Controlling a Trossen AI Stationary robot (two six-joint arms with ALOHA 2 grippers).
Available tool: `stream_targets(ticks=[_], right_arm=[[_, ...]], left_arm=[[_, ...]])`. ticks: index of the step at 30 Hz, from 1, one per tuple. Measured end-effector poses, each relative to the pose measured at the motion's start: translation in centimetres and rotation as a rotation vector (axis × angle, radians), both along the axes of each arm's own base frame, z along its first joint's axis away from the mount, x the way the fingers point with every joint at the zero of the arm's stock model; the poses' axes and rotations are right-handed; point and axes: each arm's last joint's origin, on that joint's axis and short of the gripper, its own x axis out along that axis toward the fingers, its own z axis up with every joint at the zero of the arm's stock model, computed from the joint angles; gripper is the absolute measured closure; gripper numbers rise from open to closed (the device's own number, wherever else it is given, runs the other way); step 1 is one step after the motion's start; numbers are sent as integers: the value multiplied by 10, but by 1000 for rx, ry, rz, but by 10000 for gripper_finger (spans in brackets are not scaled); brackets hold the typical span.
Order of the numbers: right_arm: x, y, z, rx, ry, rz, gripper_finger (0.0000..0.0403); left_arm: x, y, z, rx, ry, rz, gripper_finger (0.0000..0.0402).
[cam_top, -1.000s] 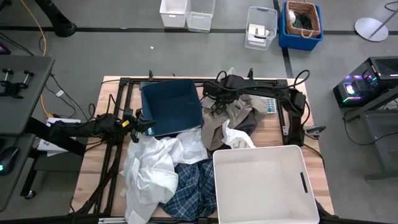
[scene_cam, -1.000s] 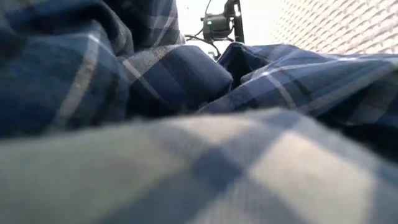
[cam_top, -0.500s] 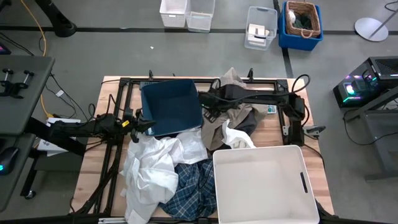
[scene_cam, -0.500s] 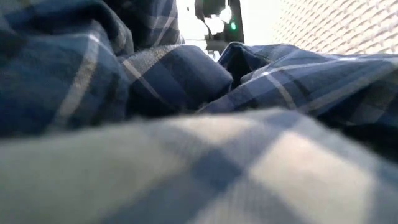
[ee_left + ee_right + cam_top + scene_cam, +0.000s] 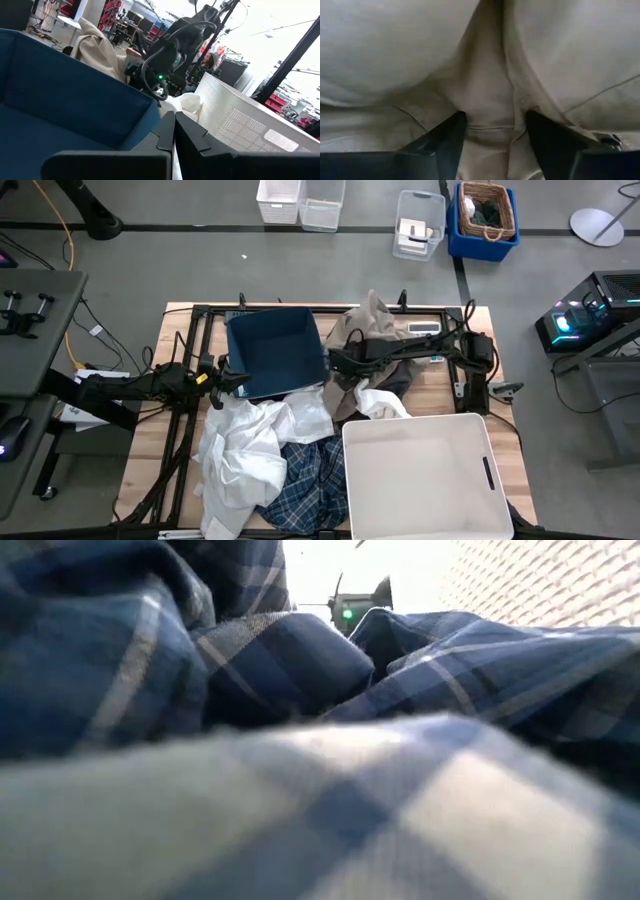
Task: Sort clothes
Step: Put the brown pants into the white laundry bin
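Observation:
My right gripper is shut on the beige-khaki garment just right of the dark blue bin. The garment fills the right wrist view and also shows in the left wrist view. A dark grey piece lies under my right arm. White shirts and the blue-white plaid shirt lie heaped at the table's near left. The plaid shirt fills the low view. My left gripper is shut and empty at the blue bin's left near corner. My right gripper pinches a bunched fold of the beige garment between its two fingers. The fingers reach in about level from the table's right. The cloth is raised, heaped on the far side of the arm, and a part of it hangs toward the table.
The large white bin takes the table's near right and also shows in the left wrist view. The dark blue bin stands far left of centre. A black frame runs around the table's edges. A small white piece lies against the white bin's far rim.
My right gripper has swung toward the table's near edge, still shut on the beige garment. The garment, which hung spread on the near side of the arm, is now drawn up and heaped on its far side.

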Motion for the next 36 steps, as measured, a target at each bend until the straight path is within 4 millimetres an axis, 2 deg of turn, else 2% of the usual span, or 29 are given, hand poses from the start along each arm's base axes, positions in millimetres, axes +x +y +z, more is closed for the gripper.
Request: stream_targets(ticks=[2, 4, 5, 7, 9, 11, 14, 17, 21, 24, 27, 31, 34, 36], right_arm=[[-5, -1, -7, 11, 20, 17, 262], [-8, -1, -10, 27, 43, 45, 345], [-8, -1, -10, 31, 52, 69, 373], [-5, 2, -1, 32, 39, 103, 384], [-2, 6, 17, 20, 2, 136, 394], [3, 13, 53, -30, -100, 166, 397], [-4, 21, 128, -115, -309, 196, 399], [-24, 25, 191, -184, -492, 202, 400], [-72, 41, 272, -239, -760, 238, 401], [-107, 64, 310, -226, -912, 337, 402], [-141, 95, 341, -190, -1059, 501, 402], [-194, 137, 387, -114, -1391, 789, 402], [-220, 160, 411, -62, -1599, 896, 402], [-233, 175, 417, -44, -1647, 983, 402]], left_arm=[[0, 0, 0, 0, 0, 0, 401], [0, 0, 0, 0, 0, 0, 401], [0, 0, 0, 0, 0, 0, 401], [0, 0, 0, 0, 0, 0, 401], [0, 0, 0, 0, 0, 0, 401], [0, 0, 0, 0, 1, 0, 401], [0, 0, 0, 0, 1, 0, 401], [0, 0, 0, 0, 1, 0, 401], [0, 0, 0, 0, 2, -1, 401], [0, 0, 0, 0, 2, 0, 401], [0, 0, 0, 0, 2, 0, 401], [0, 0, 0, 0, 1, 0, 401], [0, 0, 0, 0, 1, 0, 401], [0, 0, 0, 0, 1, 0, 401]])
